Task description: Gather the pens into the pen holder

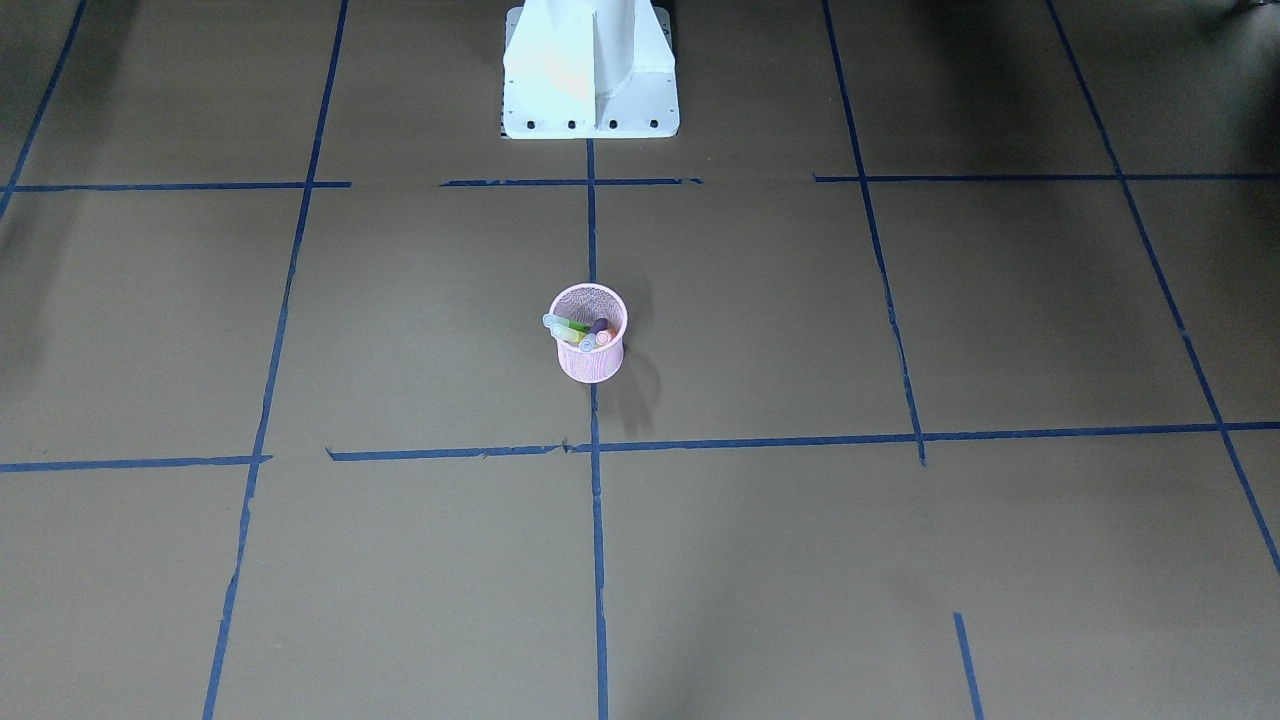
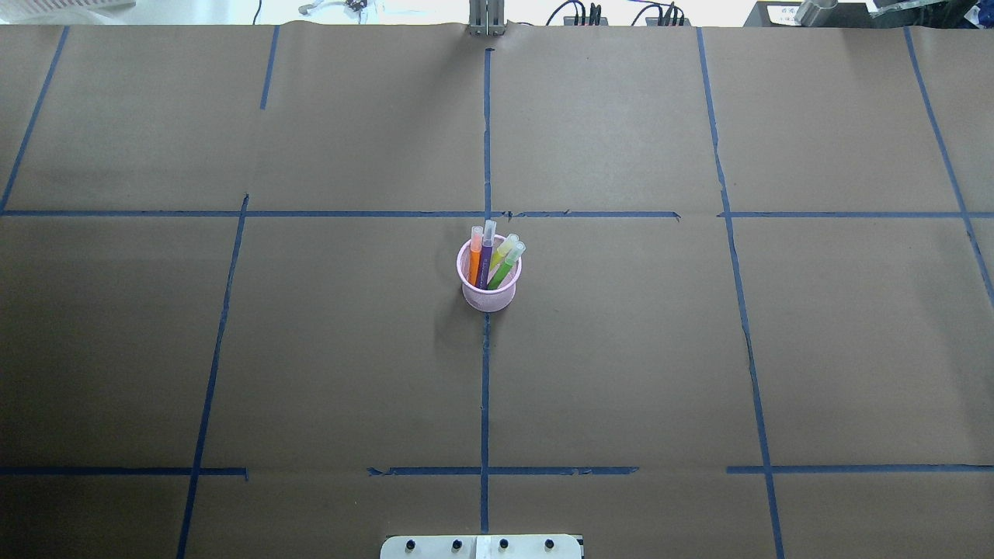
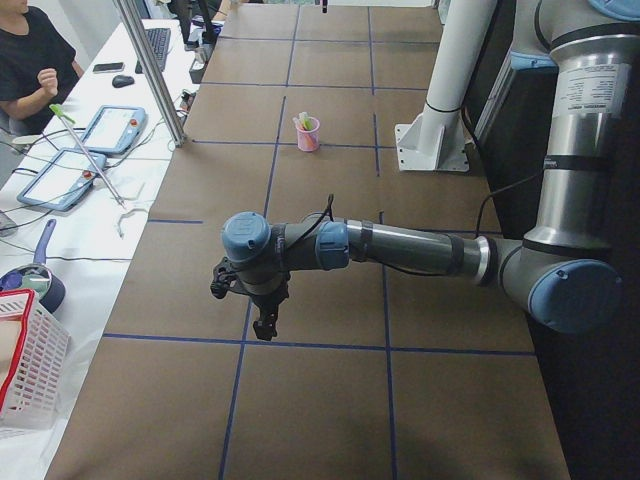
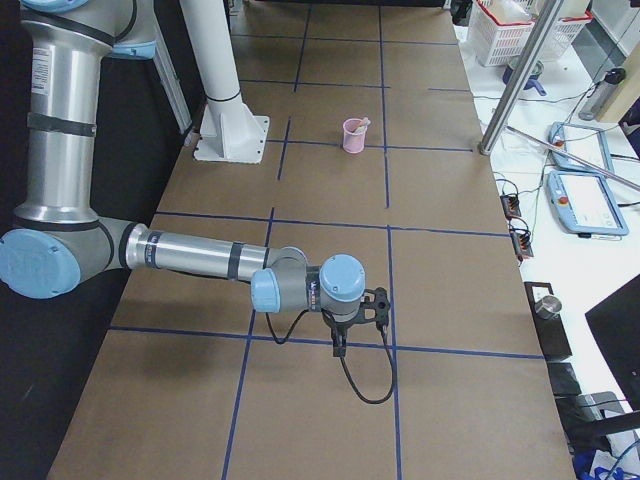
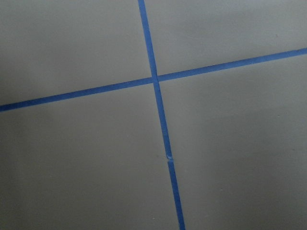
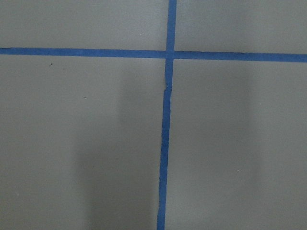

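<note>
Front and overhead: the small round pink wire-mesh cup (image 1: 592,362) stands on a blue tape line (image 1: 597,500), slim coloured pens (image 1: 578,330) leaning inside it. Side views: the left gripper (image 3: 265,322) and right gripper (image 4: 337,343) hang low, well apart from it; I cannot tell their fingers' state. Collecting looks done, so only retreat seems left.

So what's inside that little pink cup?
Pens standing cap-up: an orange pen, a purple pen, and what look like two greenish pens. Their lower ends and the bottom of the pink cup are hidden by its wall.
</note>
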### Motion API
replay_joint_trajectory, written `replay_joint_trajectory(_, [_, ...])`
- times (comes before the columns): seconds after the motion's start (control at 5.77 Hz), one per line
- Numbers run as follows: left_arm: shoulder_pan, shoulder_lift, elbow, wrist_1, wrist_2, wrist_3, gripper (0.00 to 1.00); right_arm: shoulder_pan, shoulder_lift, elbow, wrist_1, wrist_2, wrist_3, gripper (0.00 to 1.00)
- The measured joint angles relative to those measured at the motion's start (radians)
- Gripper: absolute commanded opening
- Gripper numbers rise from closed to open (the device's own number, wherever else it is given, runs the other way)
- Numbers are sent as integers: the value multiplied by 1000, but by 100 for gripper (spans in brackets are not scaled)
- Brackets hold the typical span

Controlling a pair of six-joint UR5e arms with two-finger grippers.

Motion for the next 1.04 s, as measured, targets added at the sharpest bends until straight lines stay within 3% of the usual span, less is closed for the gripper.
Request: replay_joint_trajectory(1.04, [-9,7,-30,33,-21,-31,100,-22,-25,25,-26,-13,0,100])
